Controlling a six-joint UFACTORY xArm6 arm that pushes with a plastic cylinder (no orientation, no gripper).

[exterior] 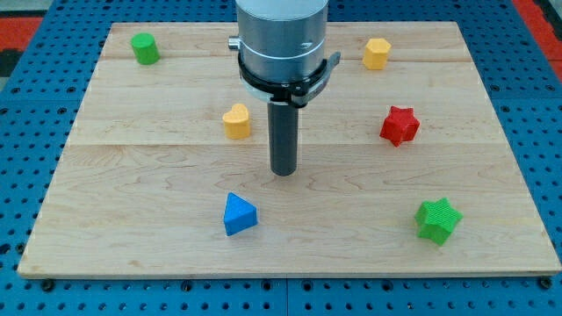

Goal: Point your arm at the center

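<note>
My tip (284, 172) rests on the wooden board (132, 175) near its middle. It touches no block. A blue triangular block (239, 214) lies below and left of the tip. A yellow heart-shaped block (235, 121) lies up and left of the tip, beside the rod. A red star block (399, 125) is to the right. A green star block (437, 219) is at the lower right. A yellow hexagonal block (377, 53) is at the upper right. A green cylinder (144, 47) is at the top left.
The board lies on a blue pegboard table (26, 132). The arm's wide grey body (283, 39) hides part of the board's top middle.
</note>
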